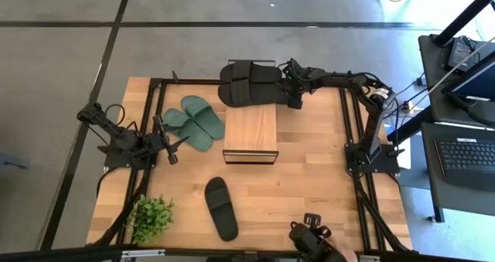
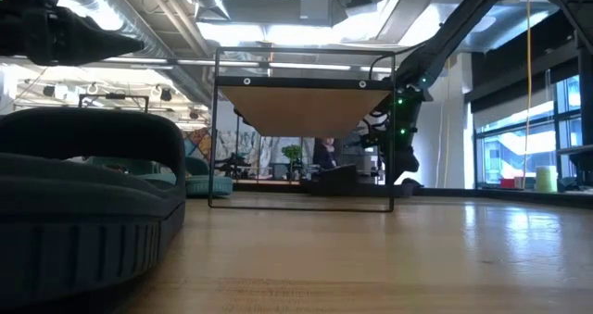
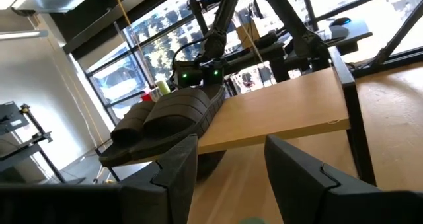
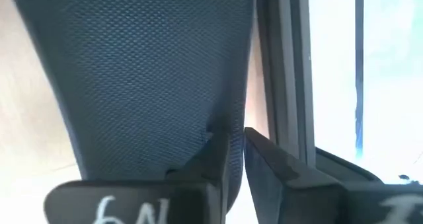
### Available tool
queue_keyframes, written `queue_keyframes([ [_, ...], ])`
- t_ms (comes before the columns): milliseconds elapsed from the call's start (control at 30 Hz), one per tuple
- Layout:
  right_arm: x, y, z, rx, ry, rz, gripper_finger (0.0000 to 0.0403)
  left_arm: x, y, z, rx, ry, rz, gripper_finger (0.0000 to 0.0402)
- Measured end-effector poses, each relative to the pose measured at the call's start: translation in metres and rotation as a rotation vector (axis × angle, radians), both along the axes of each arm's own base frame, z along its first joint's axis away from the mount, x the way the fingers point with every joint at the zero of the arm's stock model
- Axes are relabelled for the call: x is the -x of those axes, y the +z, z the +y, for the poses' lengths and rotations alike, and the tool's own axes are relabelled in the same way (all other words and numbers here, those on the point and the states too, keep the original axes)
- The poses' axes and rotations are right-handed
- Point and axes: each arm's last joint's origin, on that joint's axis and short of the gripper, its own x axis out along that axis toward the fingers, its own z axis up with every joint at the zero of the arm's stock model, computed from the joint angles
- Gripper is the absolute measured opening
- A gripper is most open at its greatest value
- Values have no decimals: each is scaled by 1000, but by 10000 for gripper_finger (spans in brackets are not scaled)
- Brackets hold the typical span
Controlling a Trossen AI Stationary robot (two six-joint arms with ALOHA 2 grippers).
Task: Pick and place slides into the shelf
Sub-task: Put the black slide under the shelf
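Note:
The shelf (image 1: 250, 132) stands mid-table, and two black slides (image 1: 247, 84) lie side by side on its far end, overhanging the plank (image 3: 277, 112). My right gripper (image 1: 292, 92) points slanting down at their right end. In its wrist view the fingers (image 4: 236, 148) stand narrowly open on either side of one slide's side rim (image 4: 228, 118). Two green slides (image 1: 197, 119) rest soles down on the table left of the shelf. A third black slide (image 1: 220, 208) lies near the front edge. My left gripper (image 1: 179, 142) waits open, level, beside the green slides. My right gripper has one finger (image 4: 211, 161) over the slide's textured face and the other (image 4: 277, 174) outside its rim, coming slanting from above and the table's right. A light strip shows between rim and outer finger. Whether the inner finger touches the slide, I cannot tell.
A small potted plant (image 1: 151, 216) stands at the near left corner. Black frame rails (image 1: 363, 161) run along the table's sides. Bare wood lies right of the shelf and in front of it.

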Motion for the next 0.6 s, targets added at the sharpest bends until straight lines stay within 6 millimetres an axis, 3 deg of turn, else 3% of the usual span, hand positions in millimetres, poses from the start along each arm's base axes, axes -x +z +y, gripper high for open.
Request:
queue_keyframes([
  [333,1,0,-1,16,-62,-3,55,1,0,2,11,90,7,168],
  [600,-1,0,1,14,-77,-10,106,1,0,2,11,91,8,168],
])
